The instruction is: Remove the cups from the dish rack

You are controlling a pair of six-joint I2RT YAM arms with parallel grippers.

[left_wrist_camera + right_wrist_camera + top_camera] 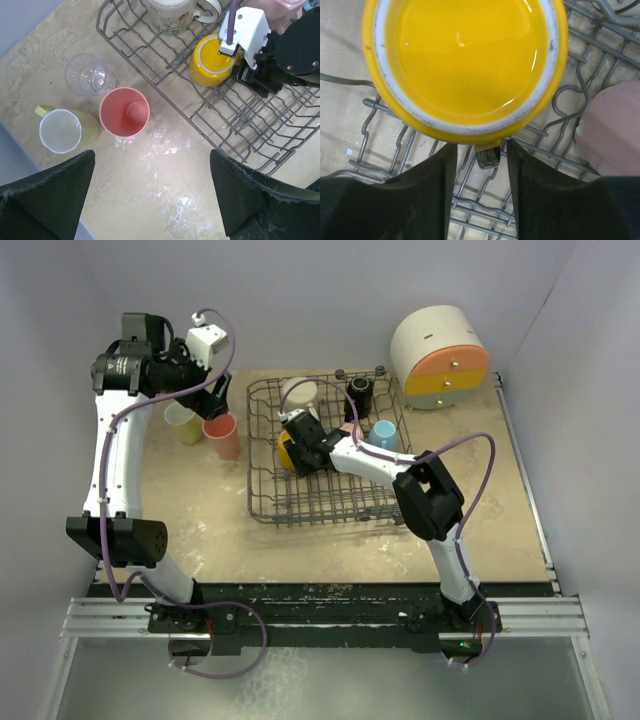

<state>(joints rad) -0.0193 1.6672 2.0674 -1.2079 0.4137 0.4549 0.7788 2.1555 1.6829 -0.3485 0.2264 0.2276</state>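
Observation:
The dish rack (262, 502) sits mid-table. Inside it stand an orange-yellow mug (465, 65), a cream floral mug (298, 392), a black cup (360, 392), a light blue cup (384, 432) and a pink cup (615, 135). My right gripper (481, 150) is down in the rack, its open jaws on either side of the yellow mug's handle (487, 152) with gaps on both sides. On the table left of the rack stand a salmon cup (124, 112), a yellow-green mug (62, 130) and a clear glass (90, 75). Above them my left gripper (152, 200) hangs wide open and empty.
A round white container with orange and yellow drawers (440, 355) stands at the back right, just past the rack's corner. The rack's raised wire side (150, 75) runs close to the three cups on the table. White walls close in the table on the left, back and right.

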